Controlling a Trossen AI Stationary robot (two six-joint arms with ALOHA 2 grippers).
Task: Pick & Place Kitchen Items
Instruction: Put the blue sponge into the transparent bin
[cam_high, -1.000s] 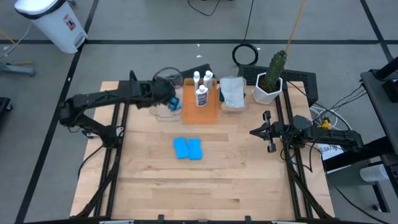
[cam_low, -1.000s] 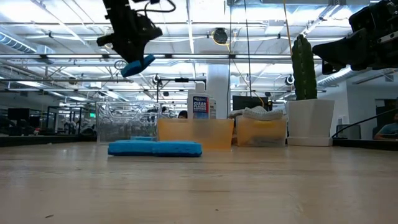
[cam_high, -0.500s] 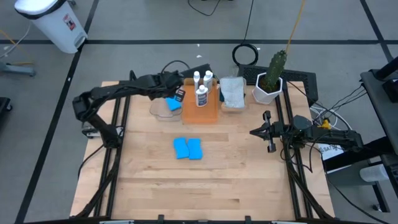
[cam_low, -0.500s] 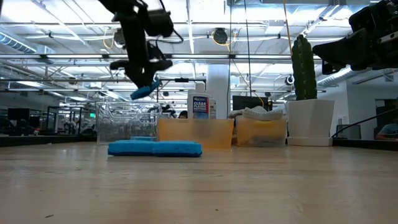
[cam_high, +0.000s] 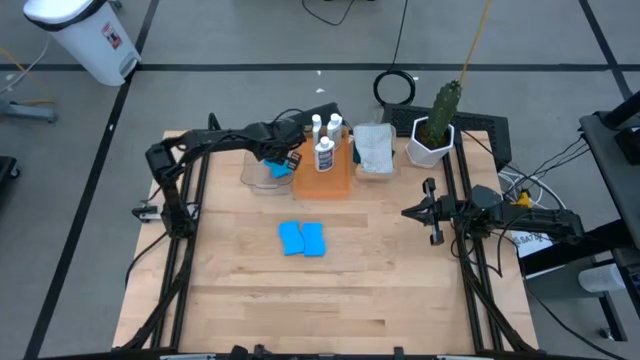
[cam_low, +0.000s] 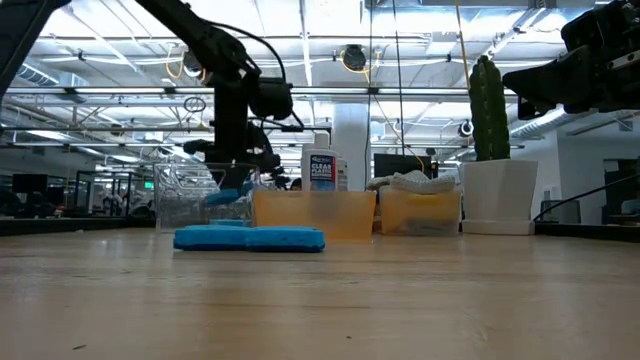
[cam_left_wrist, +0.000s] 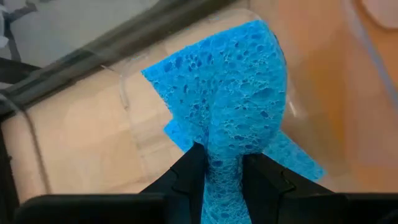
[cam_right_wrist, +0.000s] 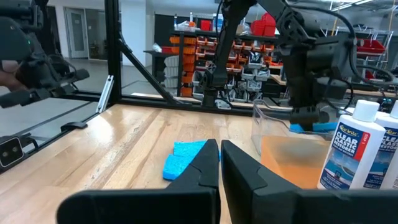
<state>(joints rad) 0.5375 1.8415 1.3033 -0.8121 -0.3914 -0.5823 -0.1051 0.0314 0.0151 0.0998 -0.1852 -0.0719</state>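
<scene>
My left gripper (cam_high: 277, 158) reaches down into the clear bin (cam_high: 252, 172) at the table's far side, shut on a bright blue sponge (cam_left_wrist: 230, 93). A second blue sponge (cam_left_wrist: 297, 158) lies on the bin's floor under it. Two more blue sponges (cam_high: 302, 238) lie flat side by side at the table's middle. White labelled bottles (cam_high: 323, 150) stand in the orange bin (cam_high: 322, 178). A pale folded cloth (cam_high: 374, 148) fills the bin to its right. My right gripper (cam_high: 406, 212) waits shut and level at the right edge, touching nothing. My left gripper pinches the blue sponge's near end (cam_left_wrist: 224, 155) between its two fingers (cam_left_wrist: 189, 171), and the sponge is squeezed narrow there. The fingers slant steeply down from above. The sponge (cam_low: 226, 195) hangs below them inside the clear bin, above the sponge on the floor.
A white pot with a green cactus (cam_high: 432, 135) stands at the far right corner. The bins form a row along the far edge. Bare wooden tabletop (cam_high: 330, 300) stretches from the two loose sponges to the near edge.
My left gripper has come down from high above the table into the clear bin, tipping more steeply downward as it reached toward the far edge. It has stayed shut on the blue sponge, which has come down with it from above the bin's rim.
</scene>
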